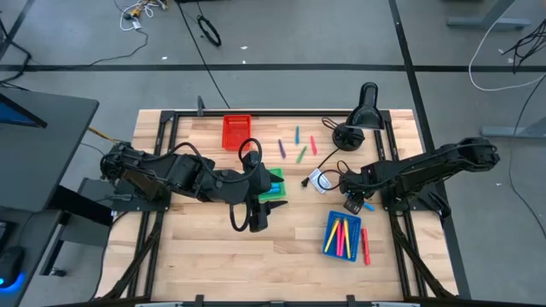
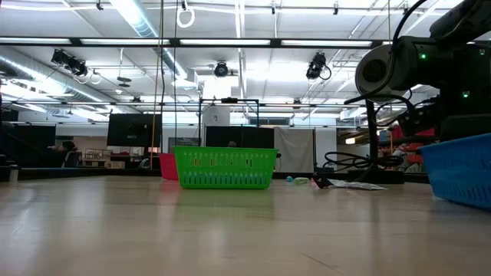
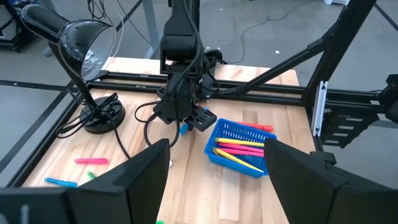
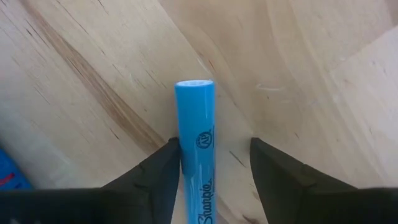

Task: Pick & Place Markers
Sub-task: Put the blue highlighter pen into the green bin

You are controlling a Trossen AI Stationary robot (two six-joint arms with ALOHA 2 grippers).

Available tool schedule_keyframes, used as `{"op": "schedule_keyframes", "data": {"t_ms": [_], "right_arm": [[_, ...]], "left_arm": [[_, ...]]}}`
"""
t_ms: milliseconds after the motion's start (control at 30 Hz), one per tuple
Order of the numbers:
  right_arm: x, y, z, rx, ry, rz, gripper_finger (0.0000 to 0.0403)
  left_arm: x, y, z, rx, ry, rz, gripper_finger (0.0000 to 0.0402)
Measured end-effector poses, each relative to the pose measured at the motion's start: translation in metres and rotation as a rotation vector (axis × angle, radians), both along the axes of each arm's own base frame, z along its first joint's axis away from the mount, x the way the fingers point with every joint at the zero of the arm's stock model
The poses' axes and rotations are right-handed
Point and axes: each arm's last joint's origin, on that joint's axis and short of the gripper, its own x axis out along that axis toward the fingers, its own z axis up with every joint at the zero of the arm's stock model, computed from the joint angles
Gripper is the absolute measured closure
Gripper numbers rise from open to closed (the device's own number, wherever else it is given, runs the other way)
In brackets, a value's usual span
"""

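Right gripper (image 4: pixel 211 171) stands low over the table with a blue marker (image 4: pixel 198 149) between its half-open fingers; one finger touches it, the other is apart, so no firm hold yet. The marker's long axis runs forward along the fingers. All four views show the blue tray (image 1: pixel 343 236) just beside. Left gripper (image 3: pixel 214 171) waits open, farther off.

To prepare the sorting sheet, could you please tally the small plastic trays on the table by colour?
Red slotted plastic tray: 1
Green slotted plastic tray: 1
Blue slotted plastic tray: 1
Total: 3
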Motion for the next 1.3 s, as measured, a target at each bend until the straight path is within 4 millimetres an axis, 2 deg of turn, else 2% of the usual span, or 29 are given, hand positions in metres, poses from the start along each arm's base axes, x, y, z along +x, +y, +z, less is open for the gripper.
{"op": "schedule_keyframes", "data": {"t_ms": [133,400,567,667,767,900,1300], "right_arm": [[-0.001,0.000,0.000,0.009,0.009,-0.001,0.0239],[0.003,0.001,0.006,0.036,0.015,-0.003,0.0365],[0.008,0.002,0.017,0.055,0.018,-0.024,0.0365],[0.012,0.002,0.030,0.051,0.037,-0.018,0.0365],[0.017,0.003,0.050,0.046,0.049,0.011,0.0365],[0.026,0.003,0.083,0.035,0.037,0.064,0.0365],[0.056,0.004,0.196,0.030,-0.326,0.120,0.0365]], "left_arm": [[0.000,0.000,0.000,0.000,0.000,0.000,0.0134],[0.000,0.000,0.000,0.002,-0.001,0.003,0.0134],[-0.001,0.002,-0.001,0.015,0.017,-0.003,0.0134],[-0.008,0.005,-0.007,0.048,0.108,-0.001,0.0134],[-0.015,0.007,-0.013,0.064,0.197,-0.003,0.0133],[-0.022,0.011,-0.011,0.044,0.229,-0.037,0.0133],[-0.024,0.025,-0.005,0.037,0.218,-0.020,0.0133]]}}
